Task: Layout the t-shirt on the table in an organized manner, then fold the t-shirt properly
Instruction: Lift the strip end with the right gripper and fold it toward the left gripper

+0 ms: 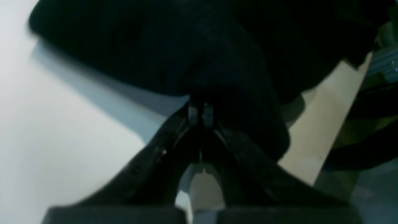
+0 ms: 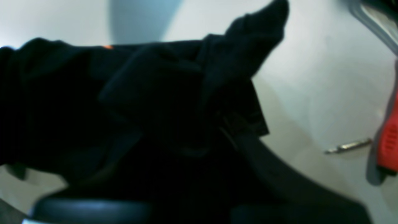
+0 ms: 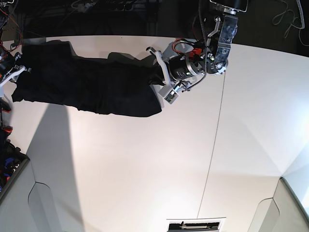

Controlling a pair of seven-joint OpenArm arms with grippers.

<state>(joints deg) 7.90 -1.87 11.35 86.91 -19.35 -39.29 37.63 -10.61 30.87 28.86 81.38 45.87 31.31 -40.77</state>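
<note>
The black t-shirt (image 3: 87,87) is held up, stretched in a long rumpled band between my grippers, over the far left of the white table (image 3: 145,169). My left gripper (image 3: 158,73) is at the shirt's right end. In the left wrist view its fingertips (image 1: 200,116) are pressed together on black cloth (image 1: 192,46). My right gripper (image 3: 18,72) is at the shirt's left end by the table's edge. In the right wrist view bunched cloth (image 2: 140,93) covers its jaws, and a small orange fleck (image 2: 108,47) of the print shows. The rest of the graphic is hidden.
A thin dark seam (image 3: 217,135) runs down the table right of centre. A metal bit (image 2: 348,145) and a red-and-grey tool (image 2: 387,140) lie near my right gripper. The table's edge (image 1: 326,124) is close behind my left gripper. Cables and gear (image 3: 5,159) crowd the left edge.
</note>
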